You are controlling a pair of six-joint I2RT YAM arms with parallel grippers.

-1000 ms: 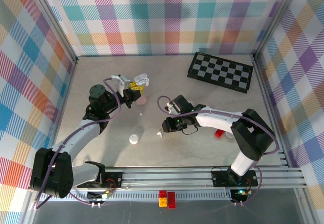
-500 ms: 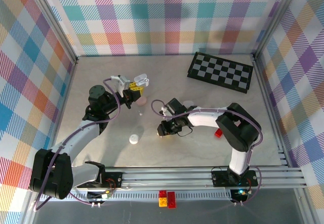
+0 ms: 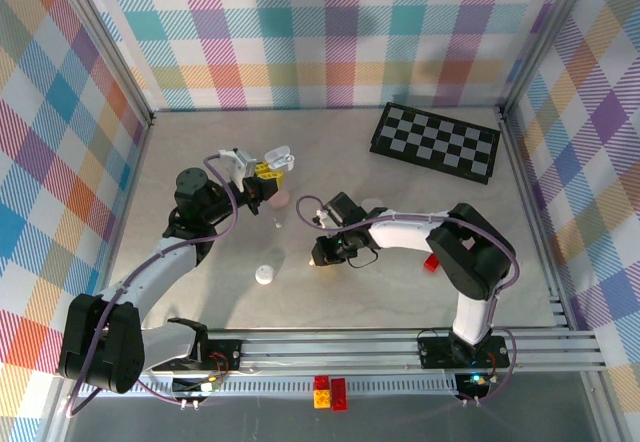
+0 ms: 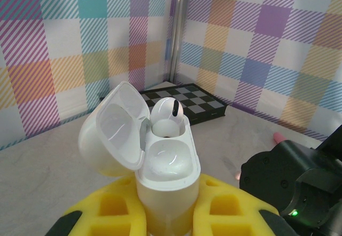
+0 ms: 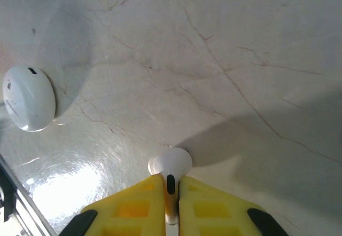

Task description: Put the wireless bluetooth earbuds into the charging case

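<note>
Left fingers point(image 4: 115, 212): clamped on the lower body of the charging case point(image 4: 165, 166), one yellow pad on each side, holding it upright at the far left of the table point(image 5: 224, 54).
Charging case: the lid point(image 4: 115, 129) is swung open to the left. A white seated earbud point(image 4: 166, 117) sits in the far well, and the near well shows a bare hollow.
Right fingers point(image 5: 133, 212): pinched together on the stem of the held earbud point(image 5: 171, 164), mid-table.
Held earbud: the stem is between the fingertips and the round head pokes out beyond them, down at the table surface.
Closed white case point(image 5: 29, 98): lies on the table to the left of the right fingers, apart from them.
</note>
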